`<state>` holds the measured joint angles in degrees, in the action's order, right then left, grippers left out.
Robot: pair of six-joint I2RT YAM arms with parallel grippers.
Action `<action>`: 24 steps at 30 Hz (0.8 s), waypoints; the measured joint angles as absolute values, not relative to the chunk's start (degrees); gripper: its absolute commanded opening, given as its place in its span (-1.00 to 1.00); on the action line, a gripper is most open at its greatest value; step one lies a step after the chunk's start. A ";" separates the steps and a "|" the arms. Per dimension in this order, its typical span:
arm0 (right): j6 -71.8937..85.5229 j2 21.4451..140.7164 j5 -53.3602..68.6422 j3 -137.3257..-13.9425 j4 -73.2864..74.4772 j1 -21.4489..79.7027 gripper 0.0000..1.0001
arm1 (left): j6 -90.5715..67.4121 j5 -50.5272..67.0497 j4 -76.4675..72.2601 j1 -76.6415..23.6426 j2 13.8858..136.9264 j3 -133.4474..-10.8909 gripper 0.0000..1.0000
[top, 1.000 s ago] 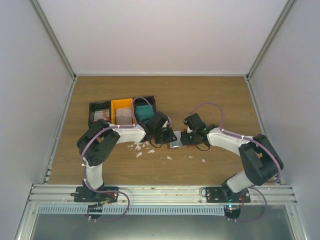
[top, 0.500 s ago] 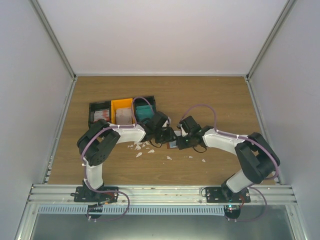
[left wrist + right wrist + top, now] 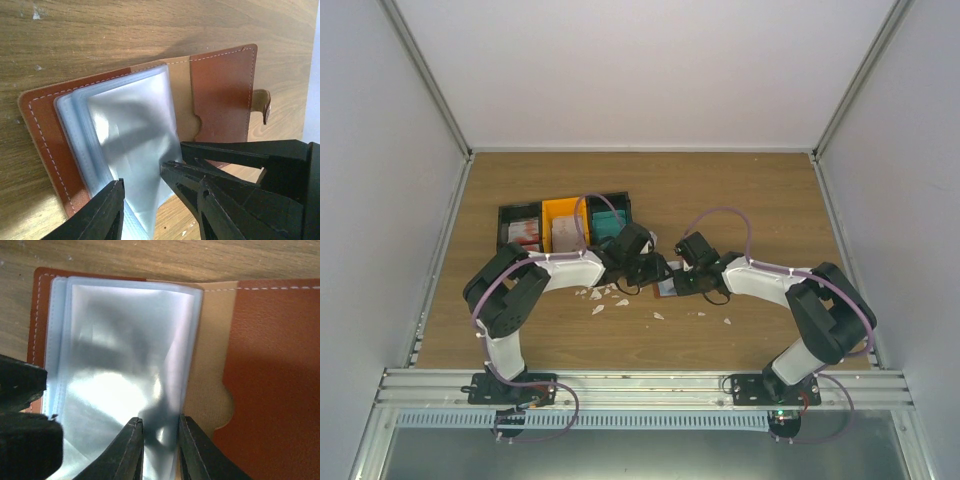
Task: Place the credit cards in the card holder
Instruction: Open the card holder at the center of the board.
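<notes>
The reddish-brown card holder (image 3: 220, 85) lies open on the table, its pale clear pockets (image 3: 130, 130) fanned up. It also shows in the right wrist view (image 3: 270, 370) and, mostly hidden, between the two grippers in the top view (image 3: 667, 288). My left gripper (image 3: 142, 185) is open, its fingers either side of a raised clear pocket sheet. My right gripper (image 3: 161, 432) is narrowly open over the pockets' free edge (image 3: 192, 340). No card is in either gripper. A teal item, a pale one (image 3: 566, 234) and a red one (image 3: 523, 232) lie in the bins.
The joined black and orange bins (image 3: 563, 208) stand at the back left, just behind my left wrist. Small white scraps (image 3: 600, 295) lie on the wood in front of the card holder. The enclosure walls stand on three sides.
My right gripper has moved left onto the card holder, close to my left gripper. My left arm's elbow has swung a little to the left; its gripper stays at the holder.
</notes>
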<state>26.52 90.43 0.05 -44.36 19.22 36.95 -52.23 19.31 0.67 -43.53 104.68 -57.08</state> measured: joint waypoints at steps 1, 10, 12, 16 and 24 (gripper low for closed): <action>26.81 90.43 0.03 -44.29 19.05 36.93 -0.62 | -52.25 19.20 0.60 -43.42 104.40 -56.99 -0.12; 27.97 90.02 0.54 -43.29 17.52 36.16 -0.75 | -52.97 20.29 0.19 -43.33 104.29 -56.75 -0.17; 28.12 89.67 1.23 -42.81 16.93 35.77 -0.78 | -53.12 20.40 0.08 -43.33 104.29 -56.75 -0.18; 28.86 88.53 3.81 -41.23 15.29 34.09 -0.84 | -53.19 20.58 -0.36 -43.33 104.29 -56.75 -0.21; 30.57 85.56 11.53 -36.99 12.36 29.56 -0.89 | -53.45 20.99 -1.04 -43.33 104.33 -56.75 -0.23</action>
<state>30.57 85.56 11.53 -36.99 12.36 29.56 -53.45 20.99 -1.04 -43.33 104.33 -56.75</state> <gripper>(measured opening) 0.057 0.383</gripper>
